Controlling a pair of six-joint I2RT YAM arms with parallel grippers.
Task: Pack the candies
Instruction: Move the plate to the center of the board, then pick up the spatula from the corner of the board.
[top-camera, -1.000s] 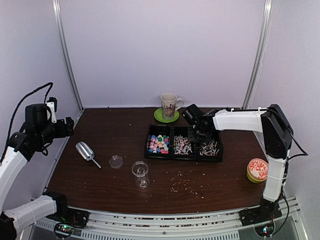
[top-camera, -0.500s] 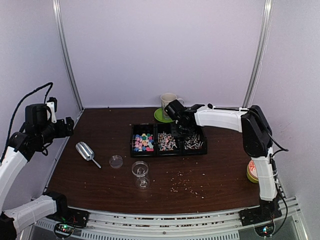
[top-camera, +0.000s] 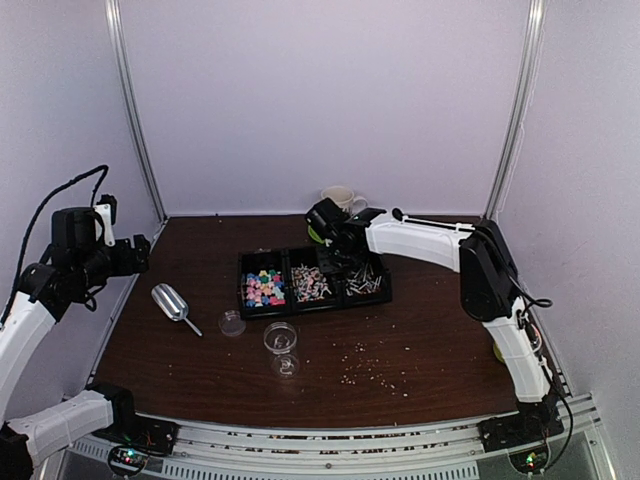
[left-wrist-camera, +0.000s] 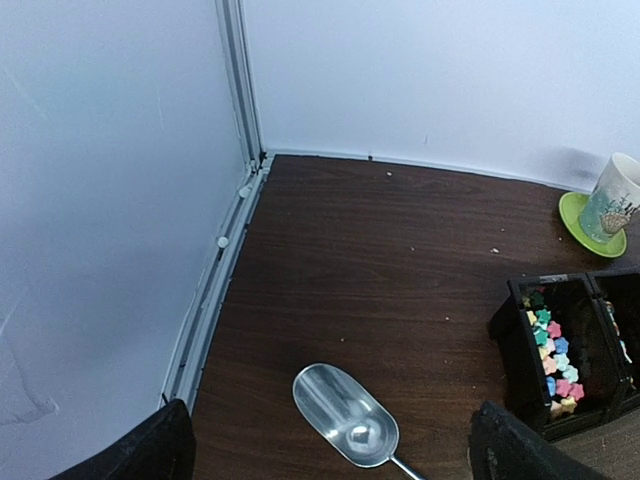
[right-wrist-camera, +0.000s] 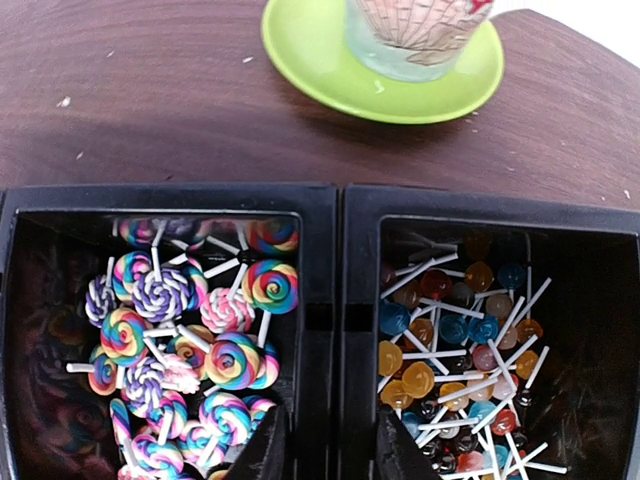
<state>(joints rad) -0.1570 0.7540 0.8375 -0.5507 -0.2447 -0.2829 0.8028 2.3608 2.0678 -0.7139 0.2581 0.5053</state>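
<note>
Fingers (right-wrist-camera: 266, 450) of outstretched right arm (top-camera: 415, 238) tight on tray divider (right-wrist-camera: 320, 300); left fingers (left-wrist-camera: 140, 452) apart.

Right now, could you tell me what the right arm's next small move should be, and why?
Probably open the right fingers and lift off the divider of the tray. They pinch that wall between the swirl and ball lollipops, and the tray sits just behind the open jar, with the scoop on the side of the open left fingers, so scooping looks possible from here.
</note>
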